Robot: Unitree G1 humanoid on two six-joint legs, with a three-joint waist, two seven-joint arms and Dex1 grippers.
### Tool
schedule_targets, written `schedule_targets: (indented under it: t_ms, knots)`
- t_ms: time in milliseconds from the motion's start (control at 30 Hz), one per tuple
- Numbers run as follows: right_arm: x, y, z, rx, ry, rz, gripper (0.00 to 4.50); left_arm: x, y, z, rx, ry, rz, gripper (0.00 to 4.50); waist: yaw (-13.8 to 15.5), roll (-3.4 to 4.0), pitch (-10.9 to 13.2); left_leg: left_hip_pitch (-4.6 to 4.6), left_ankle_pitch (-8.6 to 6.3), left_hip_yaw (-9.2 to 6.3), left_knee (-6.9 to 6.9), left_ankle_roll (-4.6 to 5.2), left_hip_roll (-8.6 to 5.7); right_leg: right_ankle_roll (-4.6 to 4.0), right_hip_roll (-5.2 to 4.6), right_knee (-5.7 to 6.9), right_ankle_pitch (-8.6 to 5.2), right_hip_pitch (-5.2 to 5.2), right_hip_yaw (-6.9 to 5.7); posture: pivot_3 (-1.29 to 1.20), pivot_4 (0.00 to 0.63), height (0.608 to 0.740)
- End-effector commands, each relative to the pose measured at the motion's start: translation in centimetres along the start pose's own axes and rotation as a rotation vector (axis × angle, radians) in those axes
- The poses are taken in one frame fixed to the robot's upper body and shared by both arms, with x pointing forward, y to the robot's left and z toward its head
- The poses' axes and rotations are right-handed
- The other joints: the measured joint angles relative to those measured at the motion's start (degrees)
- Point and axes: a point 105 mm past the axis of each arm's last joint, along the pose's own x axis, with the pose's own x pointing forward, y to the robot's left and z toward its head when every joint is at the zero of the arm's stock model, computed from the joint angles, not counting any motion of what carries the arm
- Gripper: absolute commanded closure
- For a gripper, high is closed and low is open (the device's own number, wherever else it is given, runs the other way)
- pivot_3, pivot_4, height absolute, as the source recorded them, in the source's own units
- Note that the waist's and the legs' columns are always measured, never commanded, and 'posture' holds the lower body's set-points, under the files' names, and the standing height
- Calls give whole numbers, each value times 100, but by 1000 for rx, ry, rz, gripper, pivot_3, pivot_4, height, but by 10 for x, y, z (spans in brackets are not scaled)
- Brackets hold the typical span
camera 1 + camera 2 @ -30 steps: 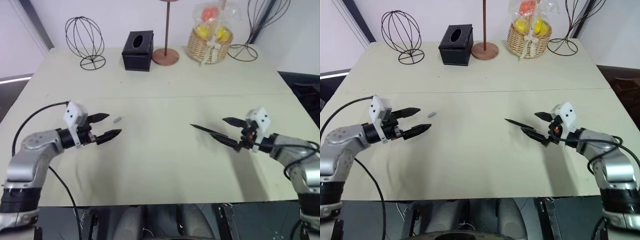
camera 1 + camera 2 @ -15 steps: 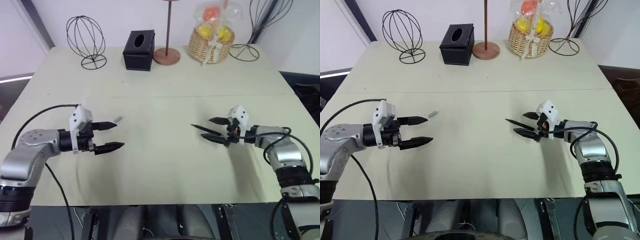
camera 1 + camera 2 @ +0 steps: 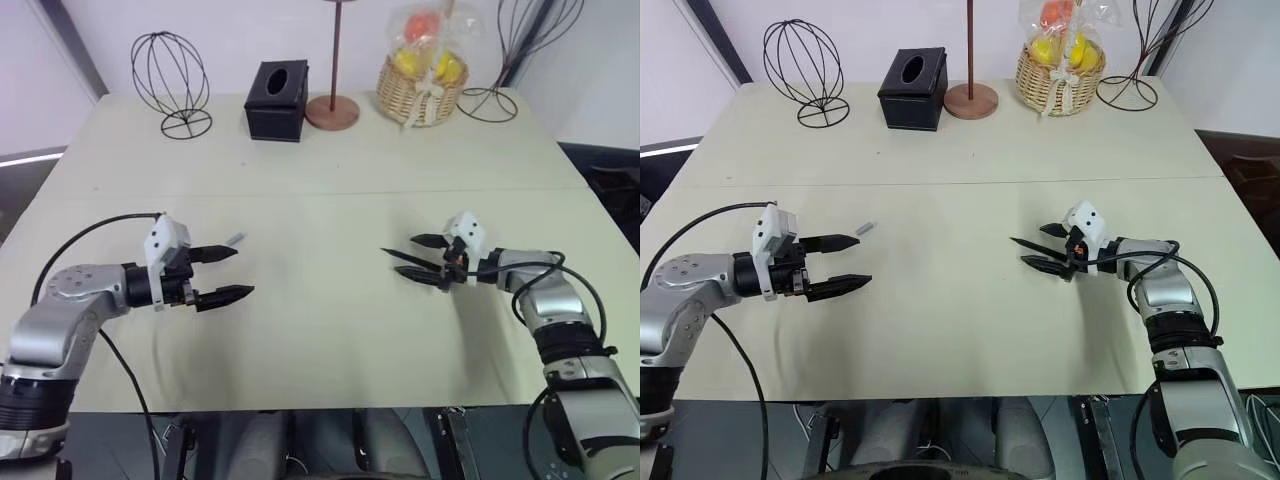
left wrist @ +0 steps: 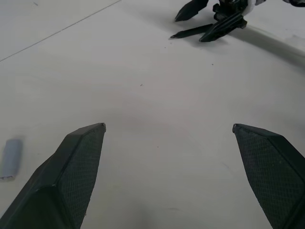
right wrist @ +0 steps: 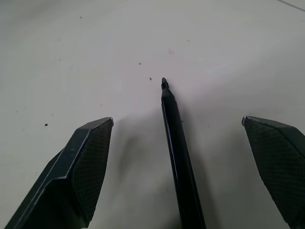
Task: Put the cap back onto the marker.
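On my left side I see the left gripper (image 3: 232, 272) held low over the pale cream table (image 3: 320, 330), its two black fingers spread wide with nothing between them, pointing toward the middle of the table. Just beyond its upper finger lies the cap (image 3: 236, 239), a tiny pale grey-blue cylinder resting flat on the tabletop; from the left wrist view I can see it (image 4: 10, 159) sits just outside one finger, not between the two, and I see no contact with it. Moving across, the centre of the table is bare surface with a seam line running across it. Along the far edge I pick out a black wire globe ornament (image 3: 169, 84), a black square tissue box (image 3: 277, 101), a round reddish-brown wooden stand base with a thin pole (image 3: 332, 112), a woven basket of wrapped yellow and orange fruit (image 3: 421, 82) and another black wire ornament (image 3: 492, 103). On my right, the marker (image 3: 404, 258), a thin black pointed stick, lies on the table with its tip toward the centre. The right gripper (image 3: 418, 255) is low at it with fingers wide apart; the right wrist view shows the marker (image 5: 177, 148) lying between the two fingers, apart from both.
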Motion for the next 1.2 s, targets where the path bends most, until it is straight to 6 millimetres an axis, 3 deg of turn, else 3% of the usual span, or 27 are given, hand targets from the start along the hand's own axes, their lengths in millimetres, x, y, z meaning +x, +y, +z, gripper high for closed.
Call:
schedule_targets:
  t_ms: [33, 100, 333, 633, 800, 967, 1067, 1200]
  knots:
    - [1, 0, 4, -48, 1, 10, 255, 0, -1, 7, 27, -21, 1, 6, -3, 0, 0, 0, 0, 0, 0, 0, 0, 0, 0, 0, 0, 0, 0, 0, 150, 740]
    - [1, 2, 0, -56, 14, 18, 778, 0, -1, 8, 26, -26, 7, 0, -5, 0, 0, 0, 0, 0, 0, 0, 0, 0, 0, 0, 0, 0, 0, 0, 150, 740]
    - [0, 5, -6, -62, 43, 36, 4448, 0, 2, 8, 29, -28, 18, 0, -7, -1, -1, 1, 0, 0, 0, 0, 0, 0, 1, 0, 0, 1, 0, 0, 150, 740]
    - [-5, 1, -3, -111, 78, 21, 4448, -1, 7, 5, 36, -18, 36, 0, 8, 0, -1, 2, 0, -1, 1, 0, 0, 0, 0, 0, 0, 3, 0, 0, 150, 740]
    - [-5, 2, 39, -220, 37, 31, 4448, -19, 39, 2, 90, 22, 162, 0, 9, 1, 0, 2, 1, -1, 2, -2, -1, 0, 1, 4, 0, 1, -1, 0, 150, 740]
    - [3, 22, 68, -268, -9, 85, 4448, -33, 62, -1, 126, 49, 205, 0, -11, 1, 0, 1, 2, 1, 0, -4, -1, 0, 4, 12, 0, -10, 2, 0, 150, 740]
    - [10, 31, 78, -266, -38, 94, 4448, -32, 74, -3, 127, 30, 224, 0, 2, 0, 0, -1, 2, 0, 1, -4, -1, 0, 3, 12, 0, -10, 1, 0, 150, 740]
    - [20, 47, 83, -215, -91, 97, 4448, -15, 88, -9, 103, -47, 252, 0, 46, 0, 0, -4, 2, 0, 11, -4, -6, 0, 0, 18, 0, -8, -1, 0, 150, 740]
